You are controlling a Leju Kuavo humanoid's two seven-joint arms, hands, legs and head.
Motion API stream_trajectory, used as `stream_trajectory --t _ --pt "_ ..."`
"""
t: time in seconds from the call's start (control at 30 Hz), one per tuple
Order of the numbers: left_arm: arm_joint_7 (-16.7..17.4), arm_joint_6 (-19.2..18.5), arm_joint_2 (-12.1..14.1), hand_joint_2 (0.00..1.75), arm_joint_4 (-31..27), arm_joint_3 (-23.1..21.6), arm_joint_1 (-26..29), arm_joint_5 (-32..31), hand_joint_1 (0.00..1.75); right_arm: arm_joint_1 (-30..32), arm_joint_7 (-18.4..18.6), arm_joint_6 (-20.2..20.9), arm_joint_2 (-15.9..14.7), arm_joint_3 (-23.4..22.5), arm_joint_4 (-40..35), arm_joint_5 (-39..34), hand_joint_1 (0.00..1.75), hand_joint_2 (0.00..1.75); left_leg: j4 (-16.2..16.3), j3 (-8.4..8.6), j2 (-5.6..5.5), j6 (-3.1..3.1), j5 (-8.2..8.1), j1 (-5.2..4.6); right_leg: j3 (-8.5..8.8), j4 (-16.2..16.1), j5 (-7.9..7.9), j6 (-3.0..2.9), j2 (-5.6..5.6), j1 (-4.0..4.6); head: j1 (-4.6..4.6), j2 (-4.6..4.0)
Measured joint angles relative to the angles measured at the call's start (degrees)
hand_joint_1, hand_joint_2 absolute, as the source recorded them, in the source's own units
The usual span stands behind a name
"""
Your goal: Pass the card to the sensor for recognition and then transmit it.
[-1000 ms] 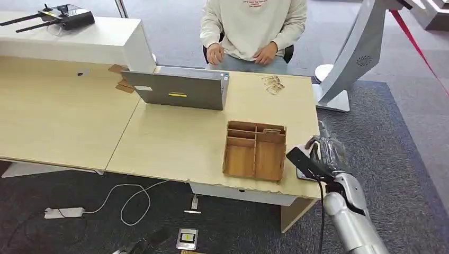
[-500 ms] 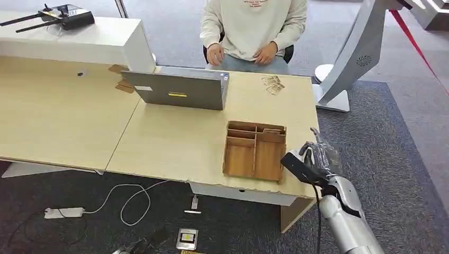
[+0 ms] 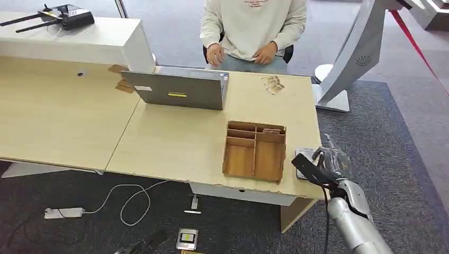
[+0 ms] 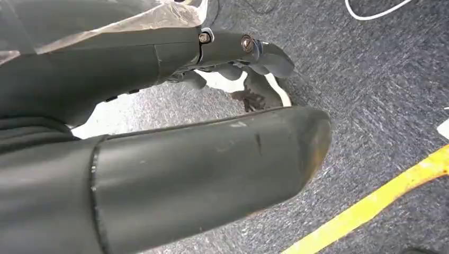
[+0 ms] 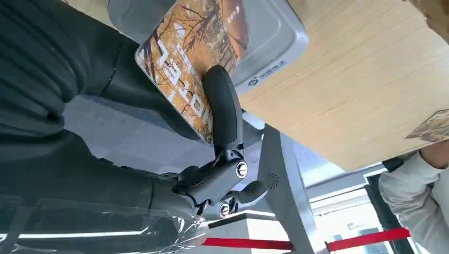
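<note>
Office: desk (image 3: 174, 143), laptop (image 3: 180, 92)

- Your robot's right arm (image 3: 349, 222) is silver, with a black cable along it.
- Its right hand (image 3: 329, 161) is dark grey under clear plastic wrap.
- Its left hand (image 4: 159, 132) is dark grey with visible screws.

The card (image 5: 193, 69) is showing an orange-brown autumn-tree print with white lettering, lying against the pale grey sensor (image 5: 254, 47) in the upper middle of the right wrist frame, under a dark grey finger of the right hand (image 5: 212, 159). In the head view, the desk (image 3: 174, 143) is showing light wood grain, the organiser (image 3: 255, 151) at centre is looking mid-brown, and the laptop (image 3: 180, 90) is grey with 1 yellow strip. The person (image 3: 254, 26) at top centre is wearing a cream sweatshirt, and the carpet (image 3: 402, 159) at right is looking dark blue-grey.
</note>
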Motion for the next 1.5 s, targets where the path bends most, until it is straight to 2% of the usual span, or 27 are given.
stream_trajectory --t 0.1,0.27,0.63,0.87,0.93,1.1,1.17,1.3,1.43,1.5 --pt "-0.4 0.5 0.0 0.00 0.0 0.1 0.4 0.5 0.00 -0.6 0.1 -0.3 -0.2 0.0 1.3 -0.2 1.75 1.75 0.0 0.02 0.00 0.00 0.00 0.01 0.01 0.0 0.00 0.00 0.00 0.00 0.00 0.00" --pt "-0.5 1.0 0.0 0.00 0.0 0.2 0.9 0.8 0.00 -1.6 0.9 -3.2 -0.8 -0.5 4.0 -1.2 1.75 1.75 0.0 0.02 -0.02 0.01 0.02 0.00 0.02 0.0 0.00 0.00 0.00 0.00 0.00 0.00" --pt "-0.5 0.9 0.0 0.00 0.0 0.1 0.9 -0.2 0.00 -2.0 1.2 -3.4 -2.2 -1.3 6.2 -2.5 1.75 1.75 0.0 0.05 0.00 0.01 0.02 0.00 0.05 0.0 0.01 0.00 0.00 0.00 0.00 0.00" --pt "-0.5 0.9 0.0 0.00 0.0 0.1 0.9 -0.4 0.00 -2.2 -0.1 -4.0 -2.2 -1.8 6.4 -4.5 1.75 1.75 0.0 0.08 -0.01 0.01 0.02 0.00 0.10 0.0 0.01 0.00 0.00 0.00 0.00 0.00" --pt "-0.9 0.9 0.1 0.00 0.0 0.1 0.9 -0.5 0.00 -2.2 -1.9 -4.4 -2.2 -2.3 6.0 -7.9 1.75 1.75 0.0 0.06 -0.01 0.01 0.02 -0.01 0.10 0.0 0.02 0.00 0.00 0.00 0.00 0.00" --pt "-1.3 0.5 0.1 0.00 0.0 0.1 0.9 -1.1 0.00 -3.5 -4.2 -2.3 -2.2 -4.6 2.1 -18.5 1.75 1.75 0.0 0.06 0.00 0.02 0.03 -0.03 0.08 0.0 0.04 0.00 0.00 -0.03 0.00 0.00" --pt "-1.4 0.3 0.1 0.00 0.0 0.1 0.9 -1.3 0.00 -4.6 -3.2 -0.4 -2.4 -5.6 -1.1 -22.9 1.75 1.75 0.0 0.06 -0.01 0.02 0.03 -0.03 0.08 0.0 0.04 -0.01 0.00 -0.03 0.00 0.00" --pt "-1.5 0.3 0.1 0.00 0.0 0.1 0.9 -1.4 0.00 -5.8 -1.1 0.9 -2.9 -6.9 -6.6 -25.2 1.75 1.75 0.0 0.06 -0.03 0.02 0.03 -0.01 0.07 0.0 0.03 -0.01 -0.01 -0.02 0.00 0.00" --pt "-1.6 0.3 0.1 0.00 0.0 0.1 0.9 -1.5 0.00 -5.9 -1.9 0.9 -3.1 -7.8 -10.6 -27.9 1.75 1.75 0.0 0.04 -0.01 0.02 0.03 -0.01 0.06 0.0 0.03 -0.01 0.00 -0.02 0.02 0.00" --pt "-1.8 0.1 0.1 0.00 0.0 0.1 0.9 -1.8 0.00 -6.0 -2.3 0.9 -3.1 -8.6 -16.1 -32.5 1.75 1.75 0.0 -0.04 -0.01 0.01 0.07 -0.07 -0.06 0.0 0.05 -0.02 0.00 -0.06 -0.04 0.00"
